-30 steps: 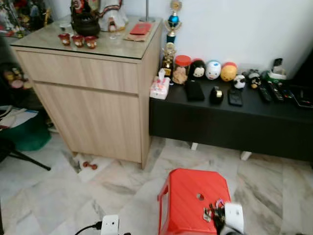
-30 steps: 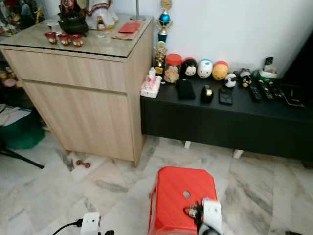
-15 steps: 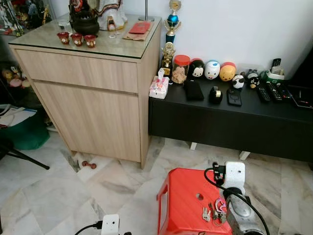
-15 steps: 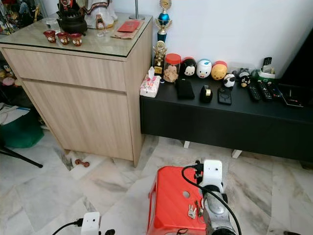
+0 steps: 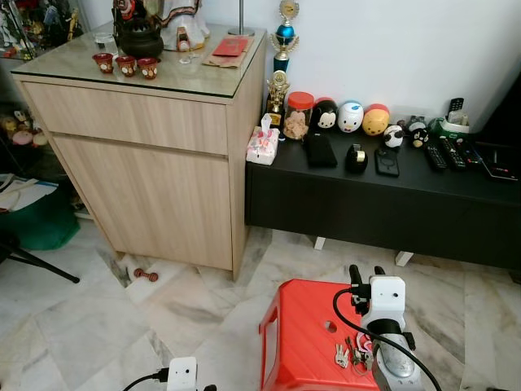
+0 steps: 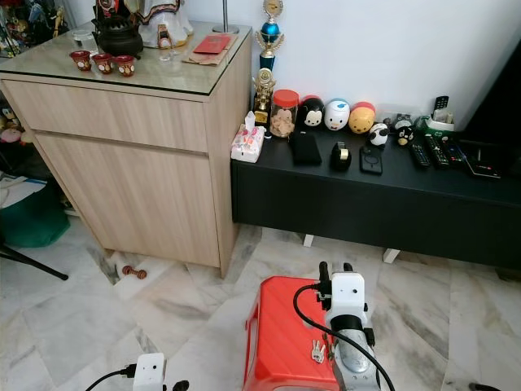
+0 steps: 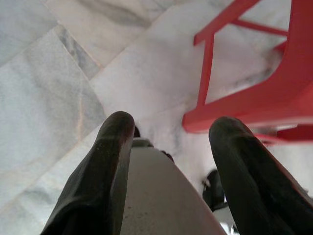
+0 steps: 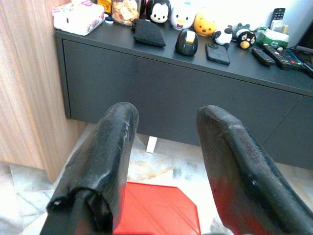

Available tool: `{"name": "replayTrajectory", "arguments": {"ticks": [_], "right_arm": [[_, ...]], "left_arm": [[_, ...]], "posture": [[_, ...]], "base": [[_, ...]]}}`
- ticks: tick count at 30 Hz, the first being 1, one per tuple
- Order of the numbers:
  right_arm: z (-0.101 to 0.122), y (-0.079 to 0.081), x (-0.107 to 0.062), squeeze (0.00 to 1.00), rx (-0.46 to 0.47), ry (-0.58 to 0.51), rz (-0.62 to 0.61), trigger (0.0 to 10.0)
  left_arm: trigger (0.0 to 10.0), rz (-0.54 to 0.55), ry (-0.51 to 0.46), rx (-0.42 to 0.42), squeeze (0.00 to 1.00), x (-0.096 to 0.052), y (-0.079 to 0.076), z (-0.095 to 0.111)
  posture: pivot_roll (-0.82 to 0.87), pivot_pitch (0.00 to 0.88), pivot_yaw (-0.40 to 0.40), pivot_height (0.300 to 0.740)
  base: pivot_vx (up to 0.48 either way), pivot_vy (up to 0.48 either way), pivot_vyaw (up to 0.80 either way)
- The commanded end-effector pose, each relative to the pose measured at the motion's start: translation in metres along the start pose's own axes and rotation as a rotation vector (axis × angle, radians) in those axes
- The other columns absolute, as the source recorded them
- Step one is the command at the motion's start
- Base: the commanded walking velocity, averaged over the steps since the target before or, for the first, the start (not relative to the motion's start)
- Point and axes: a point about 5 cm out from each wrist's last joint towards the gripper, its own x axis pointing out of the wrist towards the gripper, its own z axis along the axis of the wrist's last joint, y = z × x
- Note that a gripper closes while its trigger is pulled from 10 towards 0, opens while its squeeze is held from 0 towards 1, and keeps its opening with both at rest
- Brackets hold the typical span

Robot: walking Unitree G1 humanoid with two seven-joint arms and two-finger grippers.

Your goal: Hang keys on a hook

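Observation:
A bunch of keys [image 5: 352,356] lies on the top of a red plastic stool [image 5: 303,326], near its right side. My right gripper [image 5: 366,270] hovers over the stool's far edge, its white wrist above the keys. In the right wrist view its fingers [image 8: 117,147] stand open with nothing between them, pointing at the black low cabinet [image 8: 161,83]. My left gripper [image 7: 173,122] is open too, low over the marble floor beside the stool's legs [image 7: 254,93].
A light wooden cabinet [image 5: 155,155] with a glass top stands at the left. The black low cabinet [image 5: 383,195] along the wall carries toys, remotes and a tissue box [image 5: 263,145]. The white box with cable [image 5: 183,373] above the floor is my left wrist.
My right arm has risen from the stool's near edge and now reaches over it with the fingers towards the black cabinet. The keys stay on the stool.

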Motion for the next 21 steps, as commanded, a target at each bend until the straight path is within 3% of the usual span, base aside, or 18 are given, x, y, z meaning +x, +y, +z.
{"name": "replayTrajectory", "arguments": {"ticks": [1, 3, 5, 15, 18, 21], "right_arm": [[0.005, -0.001, 0.003, 0.00, 0.011, -0.018, -0.017, 10.0], [0.006, -0.001, 0.002, 0.00, 0.013, -0.025, -0.021, 10.0], [0.006, 0.000, 0.002, 0.00, 0.015, -0.026, -0.022, 10.0], [0.007, -0.001, 0.002, 0.00, 0.015, -0.029, -0.028, 10.0], [0.007, -0.001, 0.002, 0.00, 0.017, -0.029, -0.031, 10.0], [0.010, 0.000, 0.004, 0.00, 0.016, -0.039, -0.028, 10.0]], "left_arm": [[10.0, 0.016, -0.017, -0.056, 0.00, -0.003, 0.009, -0.004], [10.0, 0.053, -0.175, -0.072, 0.00, 0.000, 0.039, 0.030], [10.0, 0.078, -0.234, -0.067, 0.00, -0.001, 0.052, 0.045], [10.0, 0.032, -0.380, -0.014, 0.00, 0.001, 0.059, 0.083], [10.0, 0.018, -0.405, 0.022, 0.00, 0.000, 0.058, 0.088], [10.0, -0.016, -0.410, 0.122, 0.00, -0.003, 0.059, 0.085]], "posture": [[0.03, 0.000, -0.090, 0.740], [0.03, 0.000, -0.090, 0.740], [0.03, 0.000, -0.088, 0.740], [0.03, 0.000, -0.084, 0.740], [0.03, 0.000, -0.084, 0.740], [0.02, 0.000, -0.079, 0.740]], "base": [[0.000, 0.000, 0.00], [0.000, 0.000, 0.00], [0.000, 0.000, 0.00], [0.000, 0.000, 0.00], [0.000, 0.000, 0.00], [0.000, 0.000, 0.00]]}}
